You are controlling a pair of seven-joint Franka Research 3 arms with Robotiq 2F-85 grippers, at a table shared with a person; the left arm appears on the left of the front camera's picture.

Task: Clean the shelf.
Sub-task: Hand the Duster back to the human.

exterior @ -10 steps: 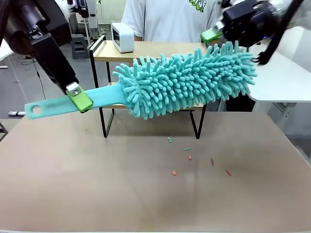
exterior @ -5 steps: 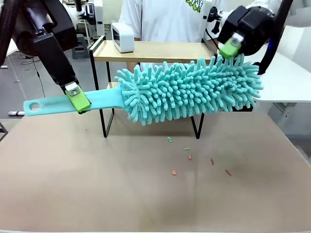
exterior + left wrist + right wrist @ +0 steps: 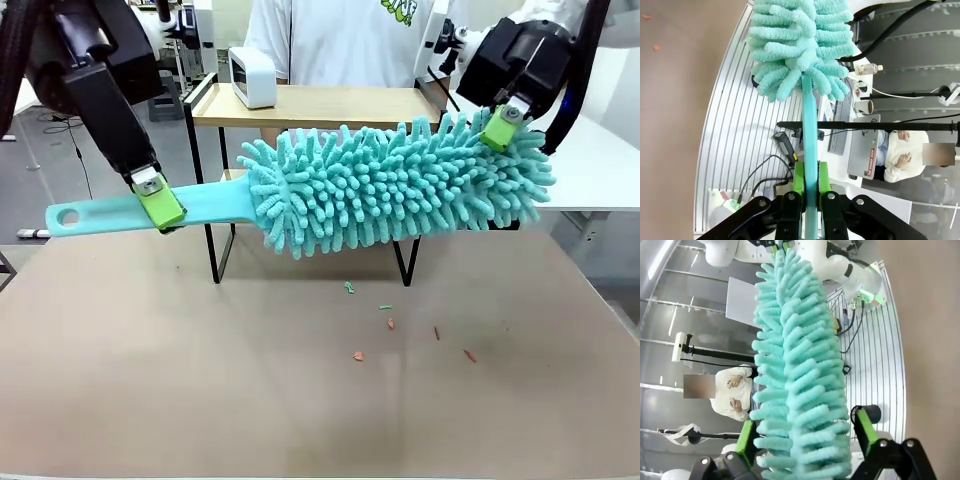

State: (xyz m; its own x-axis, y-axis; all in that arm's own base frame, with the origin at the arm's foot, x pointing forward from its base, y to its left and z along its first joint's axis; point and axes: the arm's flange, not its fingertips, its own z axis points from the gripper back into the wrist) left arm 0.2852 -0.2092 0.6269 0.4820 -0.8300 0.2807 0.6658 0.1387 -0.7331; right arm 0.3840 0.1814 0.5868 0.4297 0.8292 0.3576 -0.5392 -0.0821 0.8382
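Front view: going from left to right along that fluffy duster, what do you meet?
Duster handle → left gripper clamped on it → fluffy teal duster head in front of the shelf → right gripper at the head's far end.

Bright even indoor light, soft shadows on table (image 3: 200,400); wrist views bowed at edges, backgrounds perhaps slightly soft

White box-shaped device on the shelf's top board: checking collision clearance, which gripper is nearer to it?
Left, though neither is close. The left gripper holds the teal duster handle below-left of the white device; the right gripper straddles the fluffy teal duster head far across.
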